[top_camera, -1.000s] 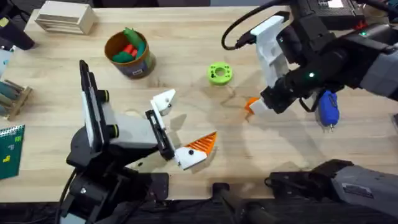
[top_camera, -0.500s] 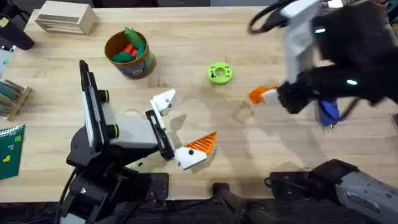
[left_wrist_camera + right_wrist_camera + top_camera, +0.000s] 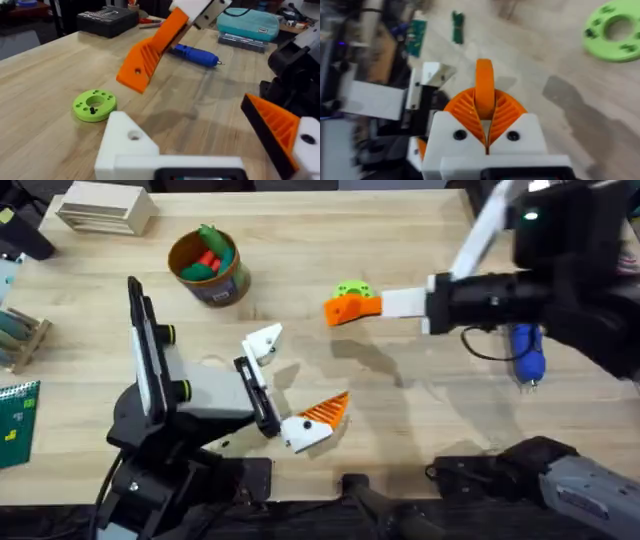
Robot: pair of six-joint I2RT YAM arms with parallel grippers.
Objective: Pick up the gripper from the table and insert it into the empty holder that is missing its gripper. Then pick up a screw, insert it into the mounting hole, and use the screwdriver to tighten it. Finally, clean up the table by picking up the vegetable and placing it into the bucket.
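While the right gripper (image 3: 352, 307) hung above the table with its jaws clamped on the orange gripper (image 3: 345, 309), the first step of the task was plainly in hand: the wedge was off the table and not yet seated. In the right wrist view the gripper (image 3: 484, 92) stood pinched edge-on between the two ribbed pads, pointing out beyond their tips toward the left gripper (image 3: 292, 385). That one lay low on the table with its jaws apart, the orange-tipped finger (image 3: 322, 415) on one side and the bare white holder (image 3: 264, 342) on the other, nothing between them. The green ring (image 3: 94, 104) lay below the carried wedge. The screwdriver (image 3: 526, 352) lay behind the right jaws, untouched. The next move, I judged, called for lining the wedge up with the holder's face and sliding it squarely on.
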